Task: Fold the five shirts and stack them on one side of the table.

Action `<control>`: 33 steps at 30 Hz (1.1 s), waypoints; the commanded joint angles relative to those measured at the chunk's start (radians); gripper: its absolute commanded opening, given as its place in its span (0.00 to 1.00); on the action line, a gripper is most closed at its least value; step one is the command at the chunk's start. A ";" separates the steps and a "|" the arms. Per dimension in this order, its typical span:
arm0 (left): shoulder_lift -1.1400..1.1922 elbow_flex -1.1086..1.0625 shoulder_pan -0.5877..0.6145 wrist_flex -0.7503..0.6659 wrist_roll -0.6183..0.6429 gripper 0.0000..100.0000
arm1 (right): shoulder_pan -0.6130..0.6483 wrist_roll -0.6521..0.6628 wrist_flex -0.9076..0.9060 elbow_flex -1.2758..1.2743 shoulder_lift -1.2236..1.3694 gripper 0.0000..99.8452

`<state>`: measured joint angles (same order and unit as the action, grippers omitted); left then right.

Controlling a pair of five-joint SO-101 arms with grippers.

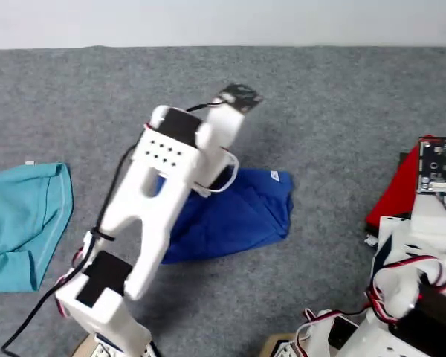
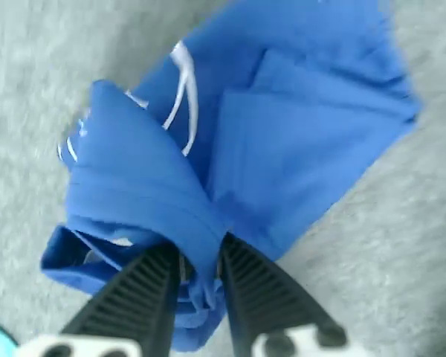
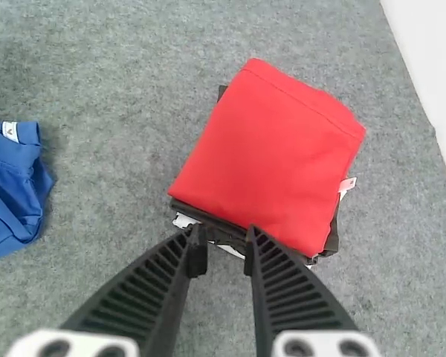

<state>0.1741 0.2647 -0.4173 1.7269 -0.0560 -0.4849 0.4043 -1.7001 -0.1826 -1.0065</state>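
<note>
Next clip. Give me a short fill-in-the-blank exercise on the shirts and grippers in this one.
1. The blue shirt is pinched by the ____ gripper.
2. The right gripper hovers at the edge of a folded stack whose top shirt is ____.
3. The loose shirt farthest from the stack is ____.

Missing words: left; red; teal.
</note>
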 commanded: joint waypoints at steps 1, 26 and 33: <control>0.014 0.094 -0.064 0.028 0.012 0.01 | -0.013 -0.008 0.010 0.005 -0.001 0.10; 0.476 0.539 -0.183 0.029 0.028 0.21 | -0.012 -0.012 0.021 -0.066 0.007 0.10; 0.270 0.438 -0.083 0.029 0.017 0.21 | -0.008 -0.014 0.071 -0.104 0.010 0.10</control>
<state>0.5762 0.7373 -0.5524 1.7315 -0.0391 -0.4849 0.4012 -1.6694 -0.2746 -1.0096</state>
